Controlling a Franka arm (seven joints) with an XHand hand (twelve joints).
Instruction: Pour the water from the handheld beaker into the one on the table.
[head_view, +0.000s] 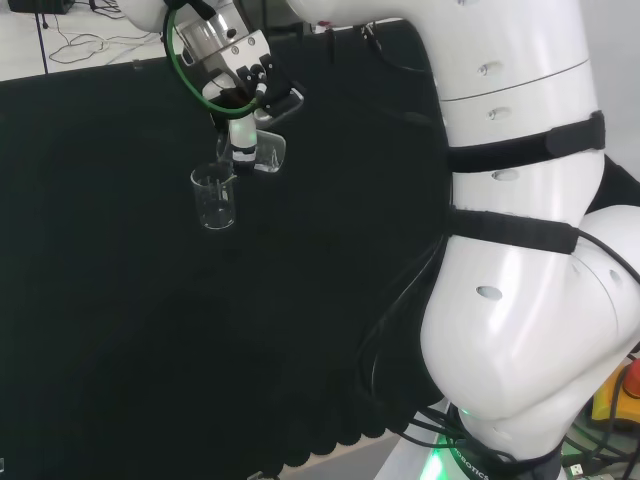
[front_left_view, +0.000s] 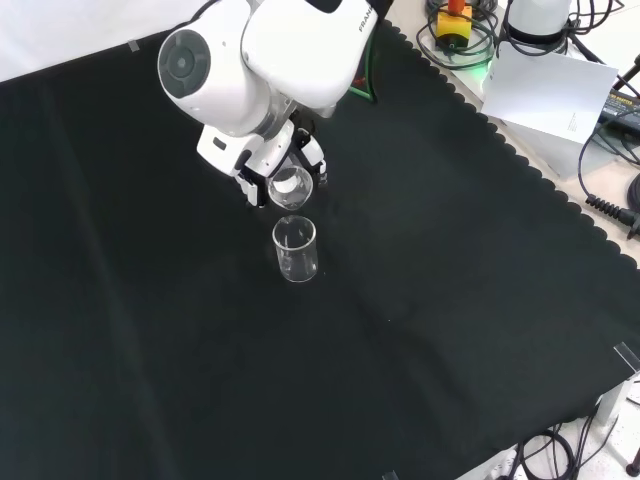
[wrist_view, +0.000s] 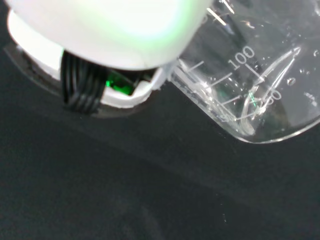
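Note:
A clear glass beaker stands upright on the black cloth, also seen in the front view as the standing beaker. My hand is shut on a second clear beaker, tilted over on its side with its mouth turned toward the standing one. From the front, the held beaker hangs just behind and above the standing beaker, under my hand. Close up, the held beaker shows printed graduation marks and a little water near its base.
The arm's own white links stand at the head view's right. Black cloth spreads wide around the beakers. Cables, a white sheet and other gear lie beyond the cloth's scalloped edge at the front view's upper right.

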